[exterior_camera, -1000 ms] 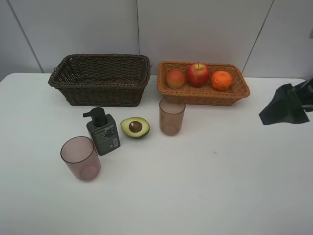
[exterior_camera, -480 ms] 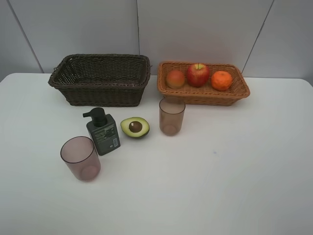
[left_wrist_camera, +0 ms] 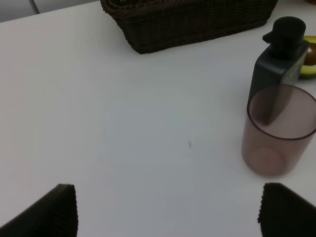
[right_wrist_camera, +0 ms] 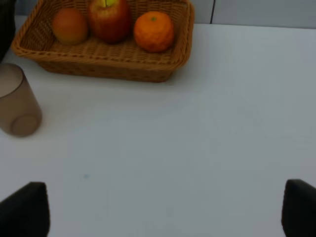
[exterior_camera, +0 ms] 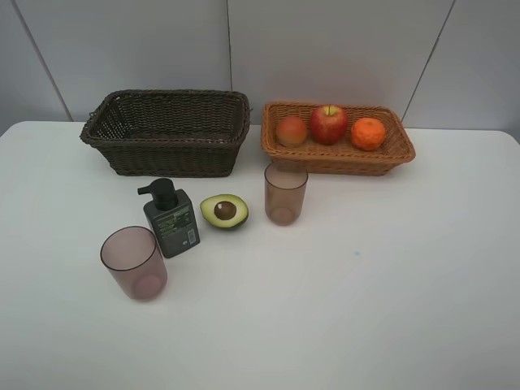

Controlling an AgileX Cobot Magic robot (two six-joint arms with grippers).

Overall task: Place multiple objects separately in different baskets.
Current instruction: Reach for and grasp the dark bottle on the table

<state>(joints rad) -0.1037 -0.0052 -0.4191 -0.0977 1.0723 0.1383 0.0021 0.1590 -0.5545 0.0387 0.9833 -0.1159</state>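
Starting leftmost, one mauve cup sits at 8 o'clock on the table, with the pump bottle then the halved avocado toward its 2 o'clock and the dark basket at 11 o'clock. Second cup stands just before the tan basket at 1 o'clock, which holds peach-coloured fruit, apple and tangerine. Left gripper and right gripper both hang spread wide, empty.

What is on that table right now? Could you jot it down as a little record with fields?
Dark brown basket: nothing visible inside
Tan basket: peach-coloured fruit, red apple, tangerine, in a row
Loose on table: pump bottle, halved avocado, front mauve cup, back mauve cup
Jaws: both pairs open, holding nothing
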